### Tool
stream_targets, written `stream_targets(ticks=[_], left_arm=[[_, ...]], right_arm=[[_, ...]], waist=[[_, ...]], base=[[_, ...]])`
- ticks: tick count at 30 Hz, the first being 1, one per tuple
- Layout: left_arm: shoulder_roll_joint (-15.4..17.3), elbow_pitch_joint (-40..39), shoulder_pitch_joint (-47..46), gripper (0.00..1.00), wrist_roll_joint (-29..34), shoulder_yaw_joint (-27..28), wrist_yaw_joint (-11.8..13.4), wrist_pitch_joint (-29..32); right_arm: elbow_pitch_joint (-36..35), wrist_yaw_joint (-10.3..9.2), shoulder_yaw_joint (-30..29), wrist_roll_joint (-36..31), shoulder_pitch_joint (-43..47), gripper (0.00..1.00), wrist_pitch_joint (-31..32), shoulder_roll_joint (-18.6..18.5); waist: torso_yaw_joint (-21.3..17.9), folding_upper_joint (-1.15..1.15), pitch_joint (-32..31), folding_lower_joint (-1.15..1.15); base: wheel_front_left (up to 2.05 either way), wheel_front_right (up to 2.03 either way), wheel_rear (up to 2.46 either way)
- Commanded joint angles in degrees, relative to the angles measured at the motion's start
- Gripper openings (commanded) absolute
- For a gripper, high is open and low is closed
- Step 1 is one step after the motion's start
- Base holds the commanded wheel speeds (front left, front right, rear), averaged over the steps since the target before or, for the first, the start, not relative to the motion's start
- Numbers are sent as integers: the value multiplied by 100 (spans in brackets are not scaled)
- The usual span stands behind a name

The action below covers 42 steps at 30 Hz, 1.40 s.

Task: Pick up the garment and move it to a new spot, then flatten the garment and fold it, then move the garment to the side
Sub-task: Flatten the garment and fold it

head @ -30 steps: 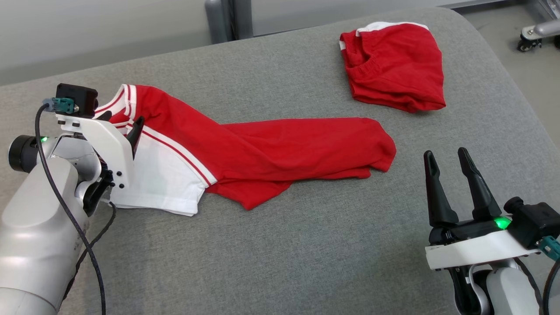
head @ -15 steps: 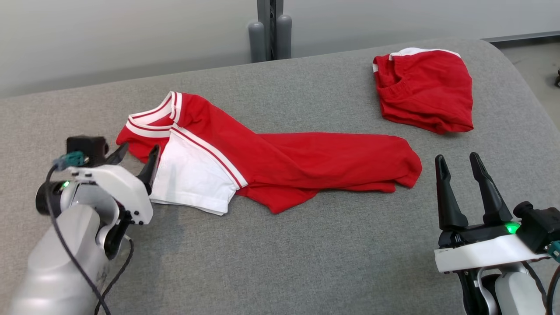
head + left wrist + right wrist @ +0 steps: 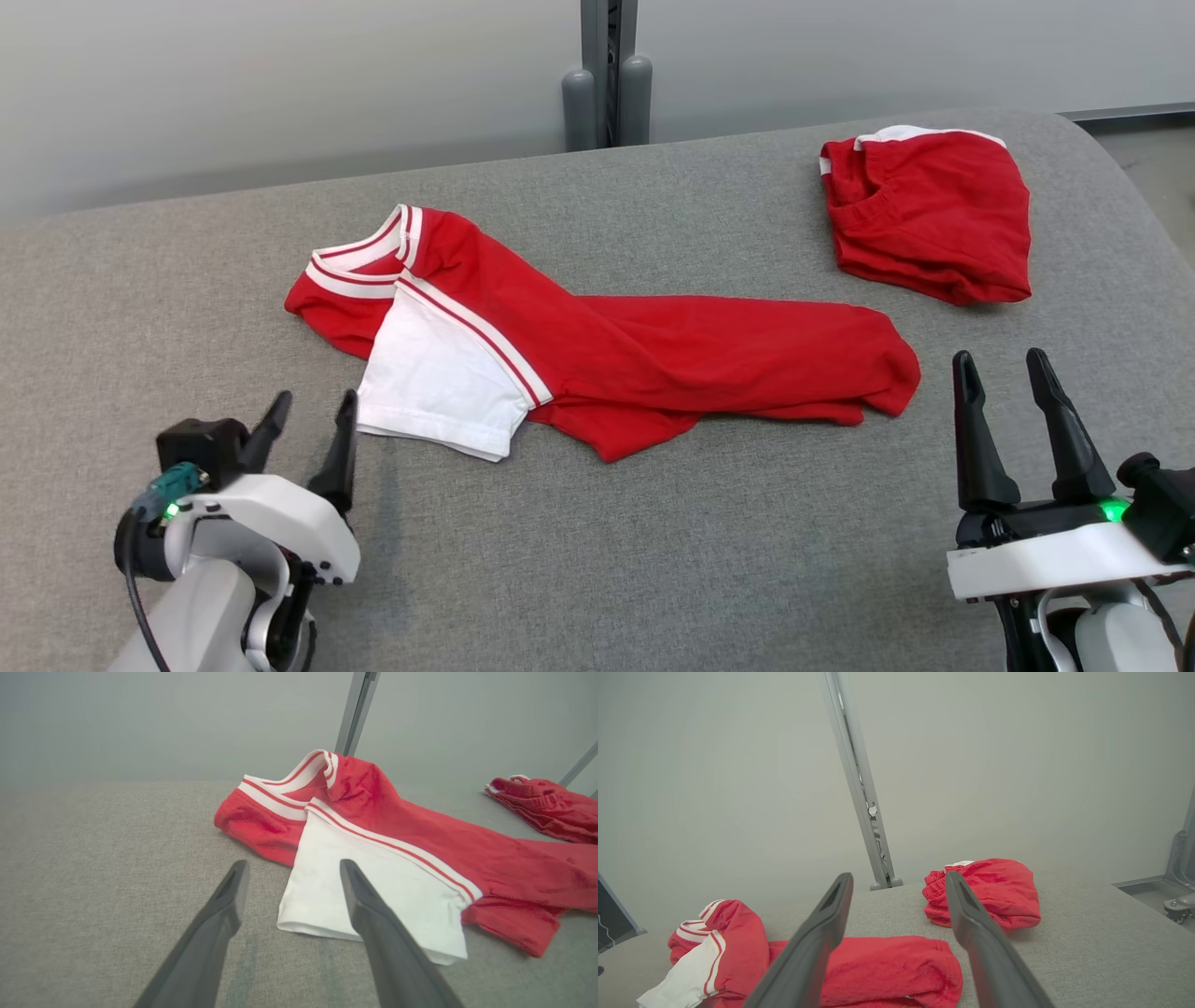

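Left gripper (image 3: 315, 401) and right gripper (image 3: 999, 359) spread, empty, at the worktop's (image 3: 597, 579) near edge.
Head view: garment (image 3: 653, 355) bunched mid-worktop. Left wrist: pinch the white sleeve (image 3: 355, 896) you face. Right wrist: take its red end (image 3: 896, 966).

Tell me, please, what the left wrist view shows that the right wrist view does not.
Of the two, the left wrist view has the open left fingers and the full hem of the white sleeve. The right wrist view has the open right fingers, the foot of the post and a caster. Both share the shirt, the folded garment, the table and the post.
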Motion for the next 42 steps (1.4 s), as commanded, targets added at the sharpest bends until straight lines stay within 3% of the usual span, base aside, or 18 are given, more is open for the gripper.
stream_targets(ticks=[1, 8, 22, 27, 28, 30, 31, 32, 33, 42], left_arm=[[5, -95, 86, 100, -59, -25, 35, 82], [72, -93, -120, 100, -130, -189, -6, 797], [-62, 1232, -1074, 100, -615, -294, -317, 2606], [-154, 1597, -1274, 100, -660, -374, -441, 2875], [-182, 1657, -1293, 93, -668, -395, -480, 2908], [-224, 1764, -1341, 43, -691, -413, -532, 2952], [-224, 1764, -1341, 43, -691, -413, -532, 2952], [-239, 1822, -1364, 18, -695, -433, -552, 2973], [-256, 1871, -1377, 0, -701, -440, -575, 2962], [-329, 1976, -1539, 0, -643, -502, -657, 2684]], right_arm=[[-20, 2, -11, -9, 28, 100, -17, -22], [5, 2, 108, 15, -100, 100, -17, -38], [94, 2, 264, 61, -225, 100, -17, -13], [108, 2, 295, 79, -245, 100, -17, -2], [112, 2, 301, 78, -242, 100, -17, 1], [123, 2, 307, 80, -231, 100, -17, 4], [123, 2, 307, 80, -231, 100, -17, 4], [129, 2, 306, 76, -231, 100, -17, 5], [134, 2, 307, 72, -231, 100, -17, 8], [124, 2, 180, 50, -134, 100, -16, 18]], waist=[[22, 0, -3, 0], [-42, 0, 70, 0], [-352, 0, 217, 0], [-427, 0, 241, 0], [-437, 0, 237, 0], [-453, 0, 226, 0], [-453, 0, 226, 0], [-459, 0, 221, 0], [-463, 0, 213, 0], [-238, 0, 30, 0]], base=[[0, 0, 0], [0, 0, 0], [0, 0, 0], [0, 0, 0], [0, 0, 0], [0, 0, 0], [0, 0, 0], [0, 0, 0], [0, 0, 0], [0, 0, 0]])
